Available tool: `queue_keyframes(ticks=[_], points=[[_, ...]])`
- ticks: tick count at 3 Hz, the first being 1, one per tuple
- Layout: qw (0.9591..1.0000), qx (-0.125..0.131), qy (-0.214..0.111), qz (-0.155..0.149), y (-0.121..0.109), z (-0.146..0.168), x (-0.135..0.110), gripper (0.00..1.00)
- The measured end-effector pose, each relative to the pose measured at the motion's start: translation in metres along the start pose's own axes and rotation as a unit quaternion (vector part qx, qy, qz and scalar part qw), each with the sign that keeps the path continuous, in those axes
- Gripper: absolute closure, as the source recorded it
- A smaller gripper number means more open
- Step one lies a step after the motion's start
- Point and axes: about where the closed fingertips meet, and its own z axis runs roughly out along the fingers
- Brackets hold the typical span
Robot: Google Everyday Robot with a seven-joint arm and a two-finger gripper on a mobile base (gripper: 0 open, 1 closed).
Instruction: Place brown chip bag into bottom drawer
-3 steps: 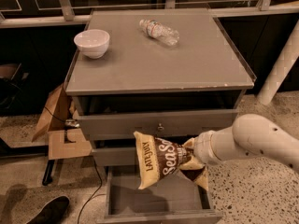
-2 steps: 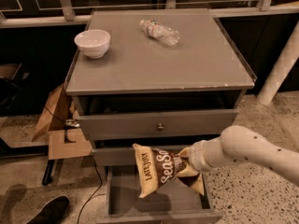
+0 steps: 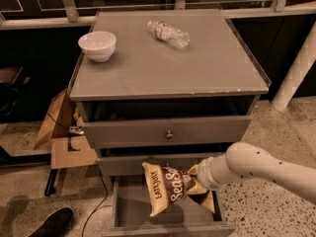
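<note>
Crinkly foil fills my gripper point(image 3: 196, 180): it is clamped on one cream-yellow end of the brown chip bag point(image 3: 170, 189), which juts out to its left, held clear above the open bottom drawer point(image 3: 131, 209) so that, I judge, letting go would drop it onto the flat grey floor just below. Well above the gripper, on the smooth cabinet top point(image 3: 168, 70), sit a round white bowl point(image 3: 97, 45) and a clear plastic bottle point(image 3: 169, 32).

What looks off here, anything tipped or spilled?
Only the plastic bottle, lying on its side on the cabinet top. Nothing spilled. The gripper holds the brown chip bag above the open bottom drawer.
</note>
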Motion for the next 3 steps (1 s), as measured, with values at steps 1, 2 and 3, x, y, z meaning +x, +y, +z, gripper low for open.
queue_keyframes(ticks=[1, 2, 3], points=[[1.0, 0.003, 0.001, 0.001, 0.001, 0.016, 0.016, 1.0], [0.9997, 0.014, -0.007, -0.017, -0.006, 0.054, 0.044, 1.0], [0.999, 0.013, -0.023, -0.036, -0.01, 0.104, 0.073, 1.0]])
